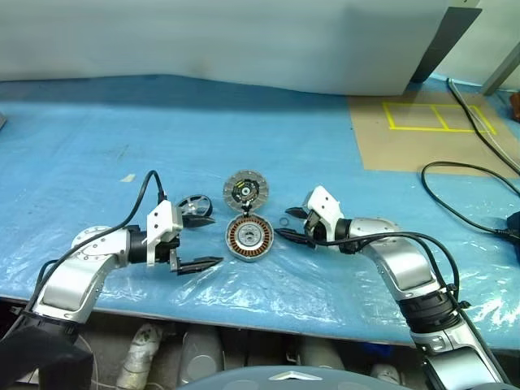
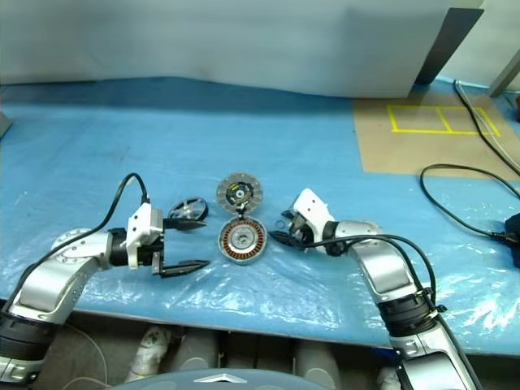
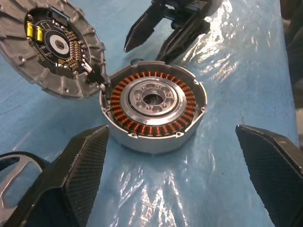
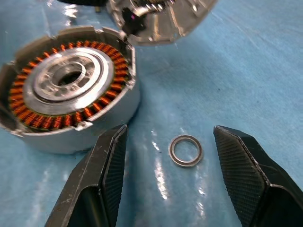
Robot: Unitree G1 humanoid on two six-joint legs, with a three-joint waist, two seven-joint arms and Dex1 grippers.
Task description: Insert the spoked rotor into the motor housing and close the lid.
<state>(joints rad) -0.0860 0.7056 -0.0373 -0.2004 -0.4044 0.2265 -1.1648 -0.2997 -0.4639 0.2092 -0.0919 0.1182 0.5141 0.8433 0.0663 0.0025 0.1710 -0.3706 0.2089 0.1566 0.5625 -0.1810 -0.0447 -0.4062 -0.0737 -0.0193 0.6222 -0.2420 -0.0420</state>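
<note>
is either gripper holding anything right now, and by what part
Nothing is held. The left gripper and right gripper both have open, empty jaws beside the motor housing.

Motor housing: silver-grey shell, copper-orange winding ring, bright metal hub with a dark centre. Lid just behind it: grey radial ribs, dark centre, yellow mark. Spoked rotor to the housing's left: black rim, pale spokes. Small loose ring: silver. Table cover: blue.

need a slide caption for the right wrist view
Open right gripper straddling a small loose ring on the blue sheet, beside the open motor housing with copper windings exposed.
</note>
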